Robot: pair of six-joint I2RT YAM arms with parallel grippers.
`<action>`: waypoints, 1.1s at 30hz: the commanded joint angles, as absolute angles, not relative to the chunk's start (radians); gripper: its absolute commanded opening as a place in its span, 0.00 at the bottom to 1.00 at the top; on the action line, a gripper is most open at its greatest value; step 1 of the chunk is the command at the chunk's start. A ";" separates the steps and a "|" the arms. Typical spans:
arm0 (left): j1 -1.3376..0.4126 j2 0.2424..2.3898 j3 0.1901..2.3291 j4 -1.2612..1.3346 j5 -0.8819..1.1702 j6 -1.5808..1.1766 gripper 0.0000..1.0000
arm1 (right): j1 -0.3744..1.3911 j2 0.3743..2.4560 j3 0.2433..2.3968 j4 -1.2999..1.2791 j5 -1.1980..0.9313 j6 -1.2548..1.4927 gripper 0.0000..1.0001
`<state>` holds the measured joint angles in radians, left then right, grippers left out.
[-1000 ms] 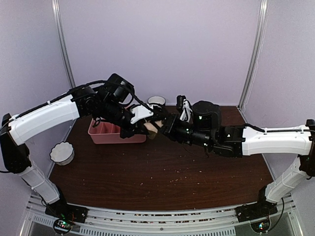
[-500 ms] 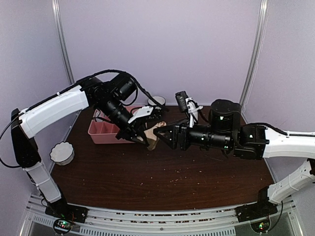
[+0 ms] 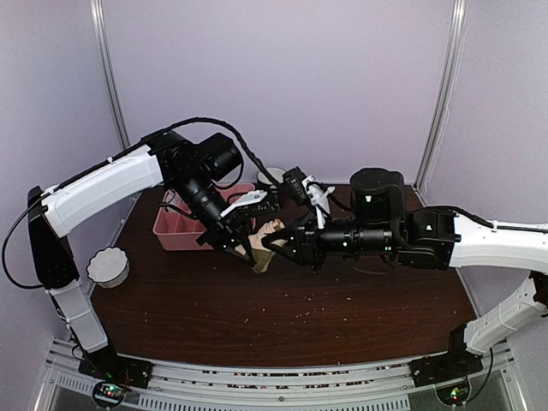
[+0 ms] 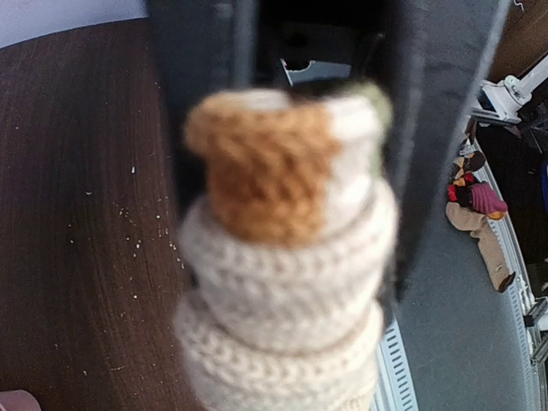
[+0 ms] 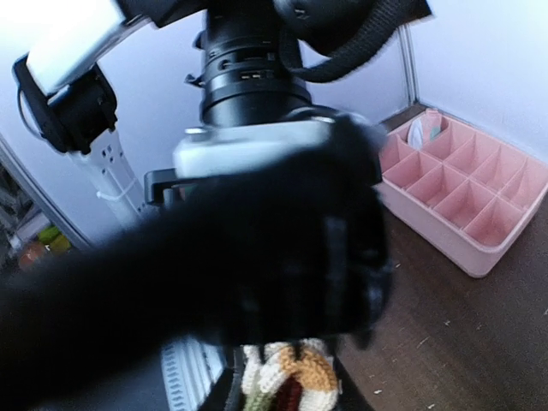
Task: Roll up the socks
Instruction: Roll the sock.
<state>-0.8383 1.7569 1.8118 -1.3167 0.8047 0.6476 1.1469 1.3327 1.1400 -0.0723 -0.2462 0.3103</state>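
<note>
Pale lavender walls close in a dark brown wooden tabletop [image 3: 282, 317] speckled with crumbs. Above it, the left gripper [image 3: 246, 247] is clamped on a rolled tan and cream knitted sock [image 4: 282, 282]. The left wrist view shows the roll wedged between the two dark fingers [image 4: 432, 128], its brown patch on top. The sock hangs in the air, clear of the wood, a little in front of a pink plastic divided tray [image 3: 181, 233].

The right gripper [image 3: 287, 248] meets the sock from the other side. Its jaws stand a little open, though its own camera is mostly blocked by the blurred black body of the left gripper, with only a striped edge of the sock showing below. Half a second ago this gripper was already at the sock; now it is tight against it, and the sock is slightly lower.

A white scalloped bowl [image 3: 108, 266] sits near the table's left edge.
</note>
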 commanded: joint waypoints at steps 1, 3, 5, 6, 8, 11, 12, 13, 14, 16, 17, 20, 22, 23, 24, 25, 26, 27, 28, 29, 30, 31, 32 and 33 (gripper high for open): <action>-0.833 1.764 1.855 -1.290 0.814 0.650 0.21 | 1.150 1.341 1.158 -0.120 -0.213 0.313 0.04; -0.833 1.747 1.841 -1.247 0.773 0.628 0.35 | 1.149 1.337 1.156 -0.126 -0.152 0.325 0.00; -0.834 1.719 1.818 -1.202 0.748 0.611 0.42 | 1.150 1.331 1.142 -0.113 -0.073 0.344 0.00; -0.835 1.705 1.808 -1.188 0.744 0.607 0.43 | 1.149 1.329 1.132 -0.103 -0.036 0.359 0.00; -0.834 1.693 1.801 -1.177 0.745 0.601 0.47 | 1.150 1.329 1.108 -0.063 0.020 0.383 0.00; -0.835 1.689 1.788 -1.176 0.755 0.600 0.51 | 1.152 1.334 1.091 -0.020 0.080 0.423 0.00; -0.836 1.688 1.778 -1.172 0.757 0.600 0.51 | 1.152 1.337 1.088 -0.005 0.092 0.434 0.00; -0.836 1.687 1.769 -1.168 0.760 0.598 0.51 | 1.154 1.339 1.085 0.013 0.104 0.446 0.00; -0.836 1.685 1.756 -1.160 0.759 0.593 0.51 | 1.157 1.340 1.082 0.029 0.118 0.457 0.00; -0.838 1.675 1.730 -1.132 0.755 0.582 0.52 | 1.162 1.346 1.077 0.058 0.135 0.477 0.00; -0.838 1.668 1.717 -1.115 0.749 0.575 0.52 | 1.164 1.347 1.073 0.075 0.141 0.491 0.00; -0.839 1.643 1.677 -1.045 0.697 0.544 0.52 | 1.164 1.352 1.058 0.135 0.126 0.535 0.00; -0.839 1.621 1.653 -0.985 0.644 0.526 0.52 | 1.164 1.365 1.060 0.159 0.108 0.564 0.00; -0.839 1.610 1.642 -0.962 0.625 0.518 0.52 | 1.164 1.371 1.061 0.167 0.100 0.576 0.00; -0.839 1.604 1.634 -0.944 0.615 0.516 0.52 | 1.167 1.375 1.060 0.174 0.096 0.587 0.00; -0.839 1.601 1.637 -0.941 0.612 0.517 0.52 | 1.167 1.379 1.058 0.183 0.093 0.599 0.00; -0.839 1.601 1.641 -0.940 0.612 0.517 0.52 | 1.167 1.381 1.056 0.193 0.090 0.609 0.00; -0.839 1.601 1.644 -0.940 0.609 0.517 0.52 | 1.168 1.384 1.053 0.202 0.088 0.618 0.00; -0.841 1.601 1.647 -0.941 0.603 0.517 0.52 | 1.169 1.388 1.052 0.210 0.091 0.627 0.00; -0.845 1.602 1.646 -0.940 0.591 0.521 0.52 | 1.169 1.391 1.051 0.214 0.094 0.640 0.00; -0.854 1.602 1.645 -0.940 0.575 0.525 0.51 | 1.169 1.394 1.048 0.224 0.097 0.654 0.00; -0.863 1.600 1.641 -0.937 0.551 0.529 0.51 | 1.167 1.398 1.047 0.237 0.097 0.669 0.00; -0.871 1.597 1.632 -0.926 0.520 0.531 0.51 | 1.169 1.402 1.048 0.247 0.094 0.683 0.00; -0.879 1.591 1.619 -0.908 0.485 0.532 0.51 | 1.167 1.409 1.052 0.249 0.092 0.699 0.00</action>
